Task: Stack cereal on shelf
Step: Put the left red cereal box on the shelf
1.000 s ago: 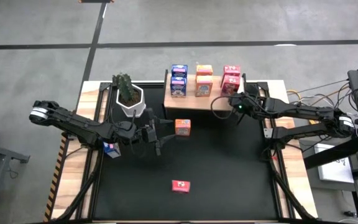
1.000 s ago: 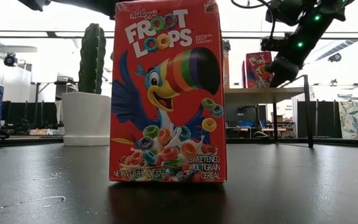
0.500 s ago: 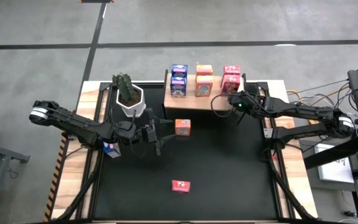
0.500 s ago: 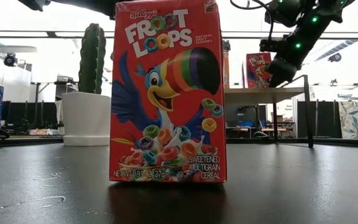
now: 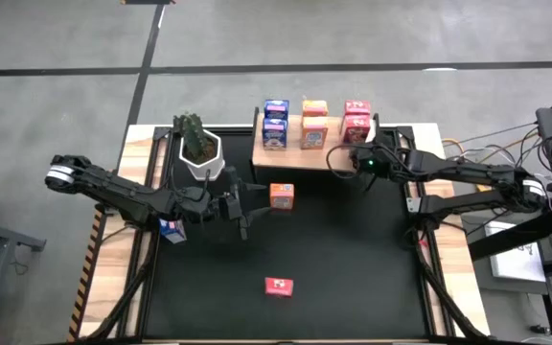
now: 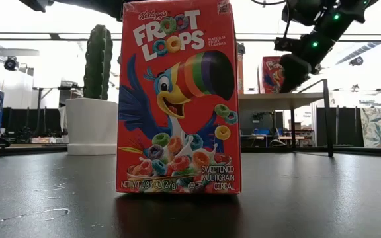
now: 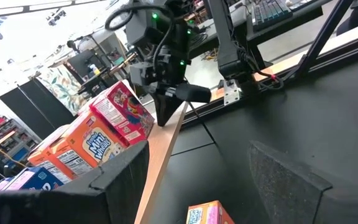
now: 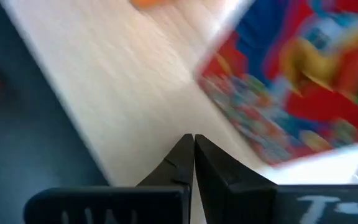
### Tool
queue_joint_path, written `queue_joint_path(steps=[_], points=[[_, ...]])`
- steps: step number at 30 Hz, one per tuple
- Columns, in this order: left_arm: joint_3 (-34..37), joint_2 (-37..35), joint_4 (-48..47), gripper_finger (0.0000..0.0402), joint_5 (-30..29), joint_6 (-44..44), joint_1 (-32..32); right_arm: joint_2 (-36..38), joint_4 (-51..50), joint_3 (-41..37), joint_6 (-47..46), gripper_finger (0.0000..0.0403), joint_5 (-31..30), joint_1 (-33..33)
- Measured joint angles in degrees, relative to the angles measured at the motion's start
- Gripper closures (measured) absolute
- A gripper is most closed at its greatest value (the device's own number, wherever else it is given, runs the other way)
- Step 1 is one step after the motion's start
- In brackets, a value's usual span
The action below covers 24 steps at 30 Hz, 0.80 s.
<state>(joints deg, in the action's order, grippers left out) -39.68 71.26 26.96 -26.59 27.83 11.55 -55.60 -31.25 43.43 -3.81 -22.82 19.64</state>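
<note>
The shelf (image 5: 310,146) at the table's far side carries cereal boxes in a blue stack (image 5: 276,123), an orange stack (image 5: 314,123) and a red stack (image 5: 356,120). My right gripper (image 5: 356,153) is shut, slanting down over the shelf's front edge (image 8: 104,81), just short of the red box (image 8: 303,81). My left gripper (image 5: 247,206) is held level and open. It points at an orange box (image 5: 282,195) standing on the mat a little beyond its fingers (image 7: 123,180). A red Froot Loops box (image 6: 177,99) stands near the front edge. A blue box (image 5: 171,228) sits under my left arm.
A white pot with a cactus (image 5: 199,149) stands at the far left, beside the shelf. The black mat (image 5: 353,259) has bare room on its right half. Cables and the right arm's base (image 5: 420,206) lie at the right edge.
My right gripper has rolled and tipped at the wrist and swung a little toward the red boxes on the shelf, staying shut. The boxes have kept their places.
</note>
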Motion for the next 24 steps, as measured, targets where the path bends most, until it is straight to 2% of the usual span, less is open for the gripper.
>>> queue_joint_path(steps=[4,7,12,24], points=[[0.00,0.00,0.02,0.0146,0.02,0.00,0.00,-0.11,7.16,-1.54,1.12,0.0394,0.63,-0.67],[0.00,0.00,0.02,0.0146,0.02,0.00,0.00,-0.09,11.49,-2.86,2.21,0.0394,-1.13,-0.61],[0.00,0.00,0.02,0.0146,0.02,0.00,-0.01,-0.09,12.60,-3.21,2.37,0.0394,-6.96,-0.50],[0.00,0.00,0.02,0.0146,0.02,0.07,-0.02,-0.09,13.93,-3.21,1.88,0.0394,-7.24,-0.50]])
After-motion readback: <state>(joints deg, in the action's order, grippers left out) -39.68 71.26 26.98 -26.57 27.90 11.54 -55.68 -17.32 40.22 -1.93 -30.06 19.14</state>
